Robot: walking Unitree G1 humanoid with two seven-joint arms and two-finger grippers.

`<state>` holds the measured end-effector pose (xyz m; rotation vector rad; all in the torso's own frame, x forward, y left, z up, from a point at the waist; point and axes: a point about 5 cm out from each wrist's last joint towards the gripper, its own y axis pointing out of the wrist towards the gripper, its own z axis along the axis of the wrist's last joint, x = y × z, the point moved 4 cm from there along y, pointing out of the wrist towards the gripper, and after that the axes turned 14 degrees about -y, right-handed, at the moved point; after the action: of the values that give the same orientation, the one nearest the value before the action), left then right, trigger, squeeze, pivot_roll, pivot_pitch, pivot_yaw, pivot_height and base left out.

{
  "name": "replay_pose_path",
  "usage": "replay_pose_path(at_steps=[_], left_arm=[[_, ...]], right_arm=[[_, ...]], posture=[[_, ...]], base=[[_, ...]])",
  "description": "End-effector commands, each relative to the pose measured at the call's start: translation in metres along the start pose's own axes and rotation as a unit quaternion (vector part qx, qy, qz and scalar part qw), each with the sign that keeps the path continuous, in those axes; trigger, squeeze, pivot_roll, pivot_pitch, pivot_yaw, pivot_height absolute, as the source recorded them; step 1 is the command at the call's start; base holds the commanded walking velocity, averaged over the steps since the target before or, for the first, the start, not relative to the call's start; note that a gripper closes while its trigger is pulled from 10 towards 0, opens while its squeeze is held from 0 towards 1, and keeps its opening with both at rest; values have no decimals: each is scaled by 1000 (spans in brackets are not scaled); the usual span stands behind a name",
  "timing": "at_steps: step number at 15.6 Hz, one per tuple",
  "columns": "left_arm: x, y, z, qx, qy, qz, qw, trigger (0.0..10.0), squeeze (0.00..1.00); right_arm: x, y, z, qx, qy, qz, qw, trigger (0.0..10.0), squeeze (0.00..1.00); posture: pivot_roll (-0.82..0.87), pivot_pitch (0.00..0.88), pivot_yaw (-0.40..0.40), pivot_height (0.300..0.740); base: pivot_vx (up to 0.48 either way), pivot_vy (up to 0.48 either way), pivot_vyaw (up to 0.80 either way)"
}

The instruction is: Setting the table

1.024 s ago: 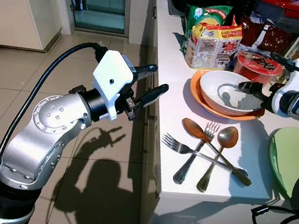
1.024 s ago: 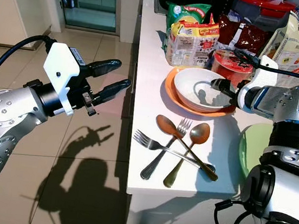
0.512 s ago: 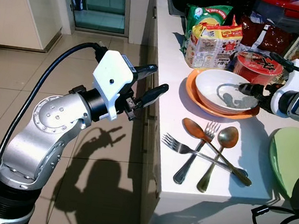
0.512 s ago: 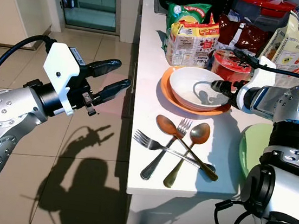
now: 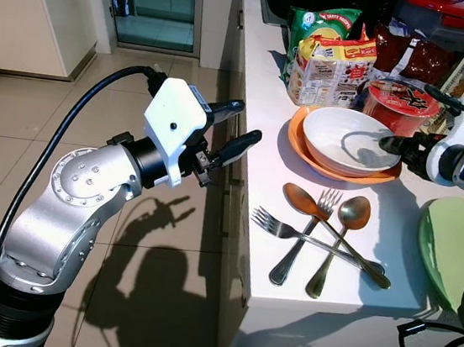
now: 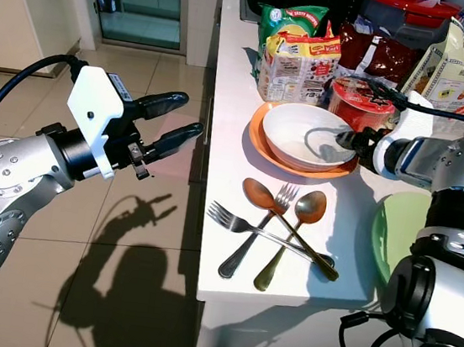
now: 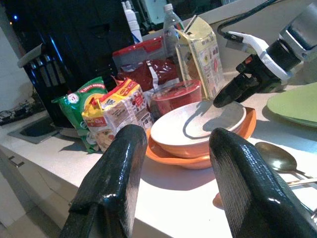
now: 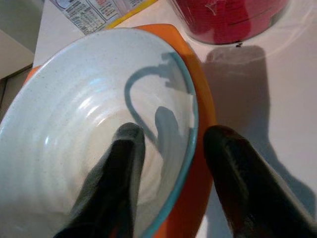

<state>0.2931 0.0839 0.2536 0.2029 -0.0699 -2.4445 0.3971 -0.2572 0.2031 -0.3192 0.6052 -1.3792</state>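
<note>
Straddling the rim of the white bowl (image 5: pixel 344 140) nested in the orange plate (image 5: pixel 303 148) at upper right, the right gripper (image 5: pixel 390 144) stands parted; the left gripper (image 5: pixel 236 128), wide, hovers mid-frame off the counter (image 5: pixel 266 101).

The 2 head eyes look down across the counter (image 5: pixel 356 265). Left wrist camera peers low over the counter edge toward the white bowl (image 7: pixel 198 124); right wrist camera hangs right above it.

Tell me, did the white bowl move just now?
Yes. The white bowl, with the orange plate under it, slid a little to the left; the spoons and forks lie where they were. The right gripper straddles its rim.
</note>
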Motion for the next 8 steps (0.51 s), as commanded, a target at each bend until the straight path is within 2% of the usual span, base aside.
replay_pose_path(at_steps=[1, 3, 8], left_arm=[[3, 2, 5, 6, 7, -11, 1000, 10000, 0], [4, 3, 5, 7, 6, -13, 1000, 10000, 0], [4, 3, 5, 8, 7, -12, 1000, 10000, 0]], right_arm=[[4, 2, -8, -22, -3, -7, 1000, 0, 0], [16, 1, -14, -44, -71, -49, 995, 0, 0], [13, 1, -12, -47, -84, -46, 994, 0, 0]], posture=[[-13, 0, -25, 740], [-15, 0, -26, 740], [-13, 0, -28, 740]], base=[[0, 0, 0], [0, 0, 0], [0, 0, 0]])
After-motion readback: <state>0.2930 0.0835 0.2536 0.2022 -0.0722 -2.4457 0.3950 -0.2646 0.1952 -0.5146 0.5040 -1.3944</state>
